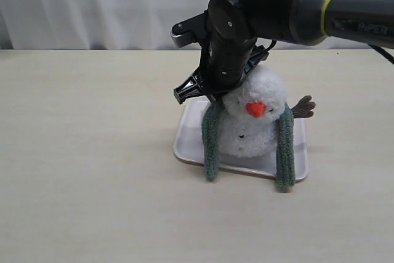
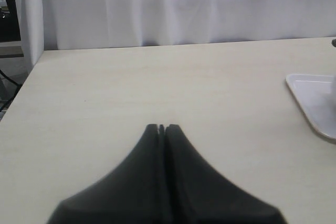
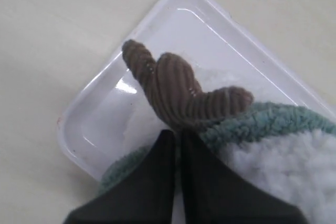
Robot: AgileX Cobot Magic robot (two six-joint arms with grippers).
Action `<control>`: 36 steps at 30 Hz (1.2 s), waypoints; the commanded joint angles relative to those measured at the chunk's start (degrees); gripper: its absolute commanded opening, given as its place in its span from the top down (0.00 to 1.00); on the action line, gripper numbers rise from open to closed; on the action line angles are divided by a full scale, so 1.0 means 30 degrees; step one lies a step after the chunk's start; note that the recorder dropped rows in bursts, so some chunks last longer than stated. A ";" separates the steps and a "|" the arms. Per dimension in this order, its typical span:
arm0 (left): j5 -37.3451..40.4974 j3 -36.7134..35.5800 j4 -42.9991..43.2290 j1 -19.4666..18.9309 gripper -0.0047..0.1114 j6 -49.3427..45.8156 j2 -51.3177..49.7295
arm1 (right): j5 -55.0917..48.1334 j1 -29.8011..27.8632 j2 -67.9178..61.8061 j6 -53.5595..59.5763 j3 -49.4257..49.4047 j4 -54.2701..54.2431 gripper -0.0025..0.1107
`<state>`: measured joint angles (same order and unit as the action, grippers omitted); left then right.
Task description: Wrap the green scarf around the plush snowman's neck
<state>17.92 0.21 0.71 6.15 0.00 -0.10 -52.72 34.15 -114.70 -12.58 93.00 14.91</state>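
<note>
The white plush snowman (image 1: 261,93) with an orange nose stands on a white tray (image 1: 184,146). The green scarf (image 1: 213,143) runs behind its neck, and both ends hang down the front to the tray's near rim, the other end (image 1: 284,149) on the right. My right gripper (image 1: 217,93) is shut and reaches down at the snowman's right shoulder. In the right wrist view its tips (image 3: 177,134) sit against the brown twig arm (image 3: 173,85), beside the scarf (image 3: 262,121). My left gripper (image 2: 161,127) is shut over bare table, holding nothing.
The tray's corner (image 2: 310,98) shows at the edge of the left wrist view. A white curtain (image 1: 92,4) hangs behind the beige table (image 1: 86,152). The other twig arm (image 1: 303,106) sticks out on the snowman's left side.
</note>
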 commanded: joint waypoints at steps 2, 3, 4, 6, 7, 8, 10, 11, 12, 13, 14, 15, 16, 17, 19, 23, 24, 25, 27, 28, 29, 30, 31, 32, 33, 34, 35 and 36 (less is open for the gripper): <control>-0.0174 -0.0069 0.0021 -0.0033 0.96 0.0000 0.0033 | -0.1046 -0.0017 0.1074 0.1162 0.0776 -0.0887 0.94; -0.0174 -0.0069 0.0021 -0.0033 0.96 0.0000 0.0033 | -0.1660 -0.0017 0.1447 0.1300 0.0776 -0.0887 0.94; -0.0174 -0.0069 0.0021 -0.0033 0.96 0.0000 0.0033 | -0.2092 -0.0017 0.1600 0.1399 0.0733 -0.0814 0.94; -0.0174 -0.0069 0.0021 -0.0033 0.96 0.0000 0.0033 | -0.3677 -0.0017 0.1686 0.1711 0.0733 -0.0760 0.94; -0.0174 -0.0069 0.0021 -0.0033 0.96 0.0000 0.0033 | -0.4002 -0.0017 0.1686 0.1844 0.0380 -0.0676 0.94; -0.0174 -0.0069 0.0021 -0.0033 0.96 0.0000 0.0033 | -0.3888 -0.0017 0.1686 0.1844 0.0137 -0.0676 0.94; -0.0174 -0.0069 0.0021 -0.0033 0.96 0.0000 0.0033 | -0.3038 -0.0017 0.1643 0.1844 -0.0691 -0.0544 0.94; -0.0174 -0.0069 0.0021 -0.0033 0.96 0.0000 0.0033 | -0.2149 -0.0017 0.1615 0.1844 -0.1322 -0.0544 0.94; -0.0174 -0.0069 0.0021 -0.0033 0.96 0.0000 0.0033 | -0.1537 -0.0017 0.1604 0.1810 -0.1807 -0.0665 0.94; -0.0174 -0.0069 0.0021 -0.0033 0.96 0.0000 0.0033 | -0.1274 -0.0017 0.1604 0.1810 -0.1976 -0.0715 0.94; -0.0174 -0.0069 0.0021 -0.0033 0.96 0.0000 0.0033 | -0.0955 -0.0017 0.1604 0.1810 -0.2204 -0.0750 0.94; -0.0174 -0.0069 0.0021 -0.0033 0.96 0.0000 0.0033 | -0.0955 -0.0017 0.1604 0.1810 -0.2204 -0.0750 0.94; -0.0174 -0.0069 0.0021 -0.0033 0.96 0.0000 0.0033 | -0.0955 -0.0017 0.1604 0.1810 -0.2241 -0.0750 0.94; -0.0174 -0.0069 0.0021 -0.0033 0.96 0.0000 0.0033 | -0.0955 -0.0017 0.1646 0.1810 -0.2189 -0.0750 0.94; -0.0174 -0.0069 0.0021 -0.0033 0.96 0.0000 0.0033 | -0.0842 -0.0017 0.2041 0.1846 -0.2155 -0.0879 0.94; -0.0174 -0.0069 0.0021 -0.0033 0.96 0.0000 0.0033 | -0.0099 -0.0017 0.2529 0.1847 -0.2155 -0.1066 0.94; -0.0174 -0.0069 0.0021 -0.0033 0.96 0.0000 0.0033 | 0.0131 -0.0017 0.2576 0.1847 -0.2155 -0.1196 0.94; -0.0174 -0.0069 0.0021 -0.0033 0.96 0.0000 0.0033 | 0.0444 -0.0017 0.2576 0.1986 -0.2155 -0.1324 0.94; -0.0174 -0.0069 0.0021 -0.0033 0.96 0.0000 0.0033 | 0.1088 -0.0017 0.2576 0.1986 -0.2197 -0.1525 0.94; -0.0174 -0.0069 0.0021 -0.0033 0.96 0.0000 0.0033 | 0.1508 -0.0017 0.2532 0.1986 -0.2276 -0.1717 0.94; -0.0174 -0.0069 0.0021 -0.0033 0.96 0.0000 0.0033 | 0.1957 -0.0017 0.2494 0.1986 -0.2457 -0.1754 0.94; -0.0174 -0.0069 0.0021 -0.0033 0.96 0.0000 0.0033 | 0.2319 -0.0017 0.2444 0.1945 -0.2634 -0.1791 0.94; -0.0174 -0.0069 0.0021 -0.0033 0.96 0.0000 0.0033 | 0.2691 -0.0017 0.2320 0.1945 -0.2831 -0.1841 0.94; -0.0174 -0.0069 0.0021 -0.0033 0.96 0.0000 0.0033 | 0.2855 -0.0017 0.2161 0.1945 -0.2963 -0.1841 0.94; -0.0174 -0.0069 0.0021 -0.0033 0.96 0.0000 0.0033 | 0.2855 -0.0017 0.1966 0.1945 -0.3112 -0.1841 0.94; -0.0174 -0.0069 0.0021 -0.0033 0.96 0.0000 0.0033 | 0.2705 -0.0017 0.1774 0.1945 -0.3127 -0.1841 0.94; -0.0174 -0.0069 0.0021 -0.0033 0.96 0.0000 0.0033 | 0.2450 -0.0017 0.1575 0.1945 -0.3127 -0.1841 0.94; -0.0174 -0.0069 0.0021 -0.0033 0.96 0.0000 0.0033 | 0.2277 -0.0017 0.1464 0.1945 -0.3127 -0.1841 0.94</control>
<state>17.92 0.21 0.71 6.15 0.00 -0.10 -45.38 34.15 -109.17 -6.97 84.08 9.53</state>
